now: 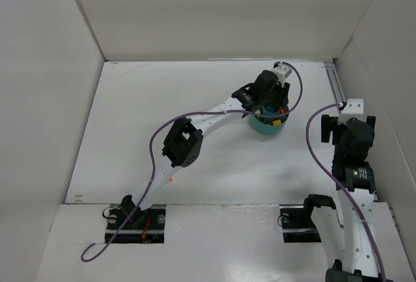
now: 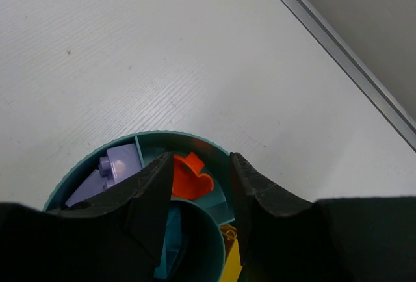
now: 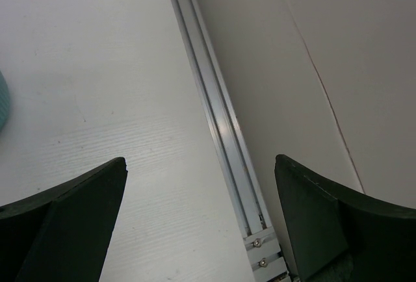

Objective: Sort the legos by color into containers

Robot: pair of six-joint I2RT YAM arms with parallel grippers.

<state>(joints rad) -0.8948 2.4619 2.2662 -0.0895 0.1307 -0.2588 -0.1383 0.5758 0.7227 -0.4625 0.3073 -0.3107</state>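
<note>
Looking down the left wrist view, we find the left gripper [image 2: 201, 162] directly above the teal cup [image 2: 156, 136], fingers spread and gripping nothing. Inside the cup, an orange brick [image 2: 190, 179] lies in one compartment, purple bricks [image 2: 121, 164] in the next, and a yellow brick [image 2: 232, 257] in another. The right gripper [image 3: 200, 161] hangs with fingers spread wide over the table [image 3: 97, 67], beside the metal rail [image 3: 214, 119].

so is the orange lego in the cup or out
In: the left wrist view shows the orange lego inside a teal cup compartment, a divider apart from the purple legos.
</note>
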